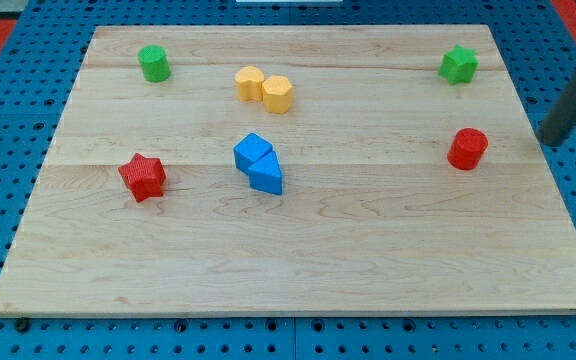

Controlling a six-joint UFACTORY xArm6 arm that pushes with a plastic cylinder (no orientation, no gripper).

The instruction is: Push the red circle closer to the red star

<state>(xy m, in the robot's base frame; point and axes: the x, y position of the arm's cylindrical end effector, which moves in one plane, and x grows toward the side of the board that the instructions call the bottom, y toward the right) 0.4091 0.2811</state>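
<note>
red circle (467, 148): upright on board, view's right, mid height; nothing touching it.
my tip (547, 141): just off board's right edge, to circle's right, apart from it. Plain rod, no claw to open or shut.
red star (142, 176): view's left, well apart from circle.
blue blocks (258, 163): two, touching, betw. star & circle.
yellow blocks (264, 88): pair touching, above the blue.
green cylinder (154, 63): top left.
green star (458, 65): top right.
board (298, 270): wood.

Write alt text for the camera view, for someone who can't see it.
My tip sits near the board's right edge, just right of the red circle and not touching it; the red star lies far across at the view's left. Between them are two touching blue blocks; two yellow blocks, a green cylinder and a green star line the top.
</note>
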